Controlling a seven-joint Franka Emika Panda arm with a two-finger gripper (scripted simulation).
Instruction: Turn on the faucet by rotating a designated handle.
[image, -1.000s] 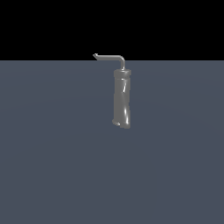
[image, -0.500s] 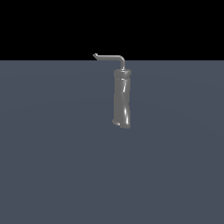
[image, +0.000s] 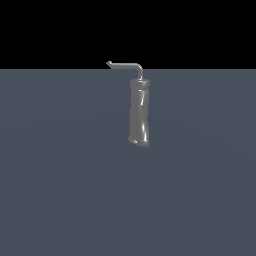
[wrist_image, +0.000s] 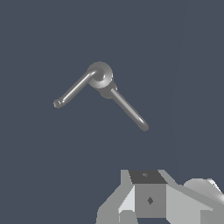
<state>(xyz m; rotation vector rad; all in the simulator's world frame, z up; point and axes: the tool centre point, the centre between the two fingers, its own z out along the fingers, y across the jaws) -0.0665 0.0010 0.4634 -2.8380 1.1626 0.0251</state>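
I see the faucet (image: 139, 114) standing upright on the grey floor (image: 60, 190), the thin handle (image: 126, 66) on top reaching toward the exterior view's left; my gripper (wrist_image: 148, 201) is well apart from it; I cannot tell how wide it is open.

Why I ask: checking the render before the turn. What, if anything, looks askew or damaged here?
Nothing looks damaged. The faucet stands upright, though the spout jutting out in front makes its column look slightly wavy and twisted. The handle sits on top, pointing toward the exterior view's left. No arm appears in the exterior view.
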